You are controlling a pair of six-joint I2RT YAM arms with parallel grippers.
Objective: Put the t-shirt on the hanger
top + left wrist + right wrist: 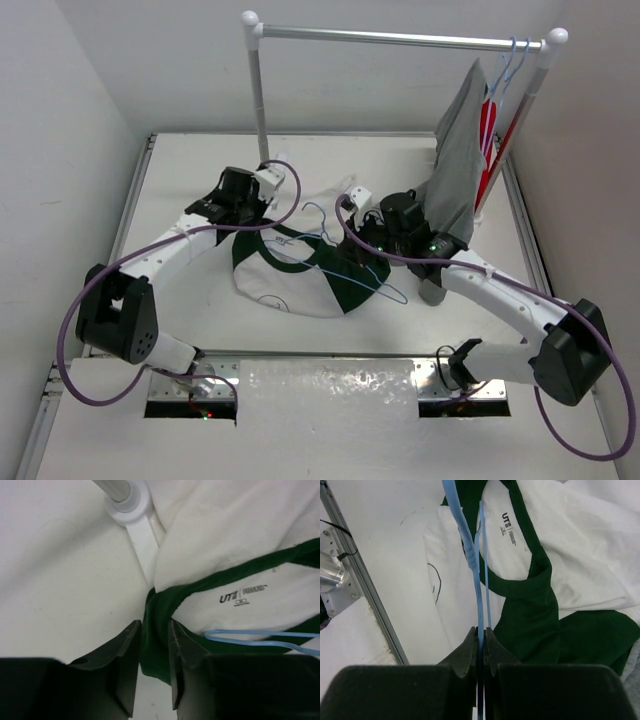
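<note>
T-shirt (pixel 285 275) lies bunched on the bench (pixel 180 180) between both arms. L jaws are nearly closed, not yet pinching the green collar (pixel 165 597). R jaws are clamped tight on the hanger (pixel 479 580) wire, which lies across the neck opening. Looks like the threading step. I'd grip the collar w/ L and keep it taut, then feed the hanger shoulder in w/ R, slowly, w/o snagging fabric.

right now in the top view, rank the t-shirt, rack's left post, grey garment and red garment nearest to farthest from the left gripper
From the left gripper:
1. t-shirt, its green collar right at the fingers.
2. rack's left post, just behind.
3. grey garment, hanging at the right.
4. red garment, beyond the grey one, far right.
</note>
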